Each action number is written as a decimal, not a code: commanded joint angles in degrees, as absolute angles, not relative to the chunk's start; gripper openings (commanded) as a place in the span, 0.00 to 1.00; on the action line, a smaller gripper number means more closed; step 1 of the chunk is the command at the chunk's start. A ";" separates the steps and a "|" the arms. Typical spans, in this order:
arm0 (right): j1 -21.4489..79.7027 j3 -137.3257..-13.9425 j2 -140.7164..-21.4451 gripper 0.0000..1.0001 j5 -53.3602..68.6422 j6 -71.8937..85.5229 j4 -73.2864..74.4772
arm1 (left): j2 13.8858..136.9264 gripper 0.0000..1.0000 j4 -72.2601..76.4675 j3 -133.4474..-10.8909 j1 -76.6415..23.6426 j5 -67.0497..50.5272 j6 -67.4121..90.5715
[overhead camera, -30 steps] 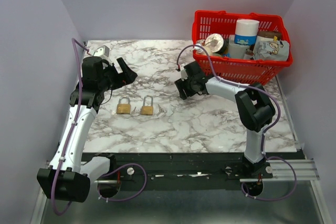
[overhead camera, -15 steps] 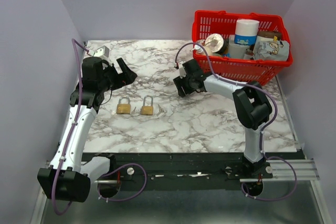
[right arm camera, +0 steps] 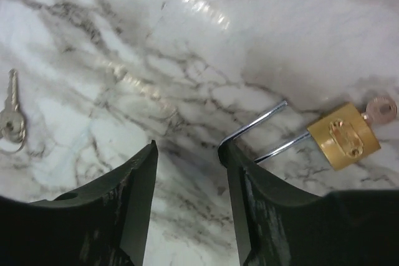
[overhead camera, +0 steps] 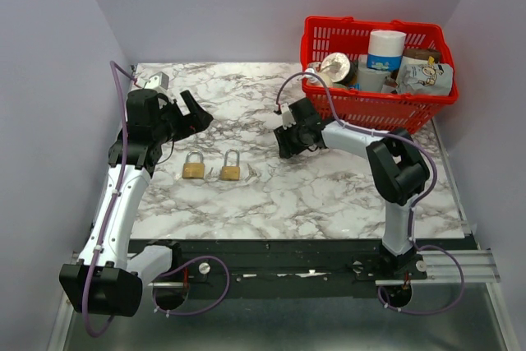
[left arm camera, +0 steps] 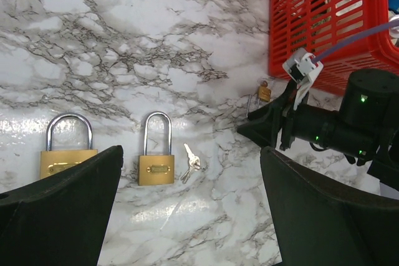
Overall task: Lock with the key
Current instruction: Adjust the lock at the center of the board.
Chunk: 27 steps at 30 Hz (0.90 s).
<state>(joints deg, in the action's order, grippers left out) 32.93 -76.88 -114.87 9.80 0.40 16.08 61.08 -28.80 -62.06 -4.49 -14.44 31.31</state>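
Observation:
Two brass padlocks (overhead camera: 193,167) (overhead camera: 230,167) lie side by side on the marble table, shackles pointing away from me. A small bunch of keys (left arm camera: 191,161) rests just right of the second padlock (left arm camera: 156,165). My left gripper (overhead camera: 194,113) hovers open above and behind them, holding nothing. A third, smaller brass padlock (right arm camera: 344,136) lies near the basket with a key (right arm camera: 380,110) in its body and its shackle (right arm camera: 255,134) swung open. My right gripper (right arm camera: 187,151) is open, low over the table, its right finger (right arm camera: 232,154) against the bend of that shackle.
A red plastic basket (overhead camera: 378,108) full of jars, a tub and packets stands at the back right, close behind the right gripper. Purple-grey walls enclose the table on the left, back and right.
The right gripper shifted slightly left and away, then came back toward me beside the small padlock. The left arm barely moved.

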 commanded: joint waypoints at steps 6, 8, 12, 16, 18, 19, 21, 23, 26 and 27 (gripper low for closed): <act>35.16 -66.70 -106.70 0.43 22.14 -2.89 28.89 | 61.17 0.99 -28.12 -63.63 -3.87 -16.52 31.73; 35.16 -66.62 -104.95 0.42 23.11 -4.13 31.28 | 61.17 0.99 -28.04 -63.63 -3.87 -16.79 31.73; 35.24 -64.61 -102.31 0.42 21.97 -6.06 37.26 | 61.17 0.99 -28.04 -63.81 -3.87 -16.87 31.55; 35.24 -62.49 -96.52 0.47 21.88 -5.98 36.13 | 60.82 0.99 -27.51 -63.46 -3.87 -17.31 31.82; 35.24 -63.72 -94.41 0.49 20.84 -5.10 34.99 | 60.73 0.99 -27.33 -63.19 -3.87 -17.49 31.99; 35.24 -64.50 -94.05 0.50 19.18 -3.97 34.55 | 60.73 0.99 -27.33 -63.02 -3.87 -17.58 31.99; 35.24 -66.09 -93.34 0.55 17.85 -3.78 32.45 | 60.64 0.99 -27.33 -63.02 -3.87 -17.67 31.99; 35.24 -67.14 -93.77 0.60 16.26 -5.79 31.03 | 60.56 0.99 -27.33 -63.02 -3.87 -17.75 31.82; 35.24 -71.00 -97.72 0.66 14.15 -10.27 31.63 | 60.38 0.99 -27.07 -63.19 -3.87 -18.80 30.85; 35.24 -71.97 -98.87 0.66 13.72 -11.15 32.68 | 60.38 0.99 -26.64 -63.19 -3.87 -19.16 30.59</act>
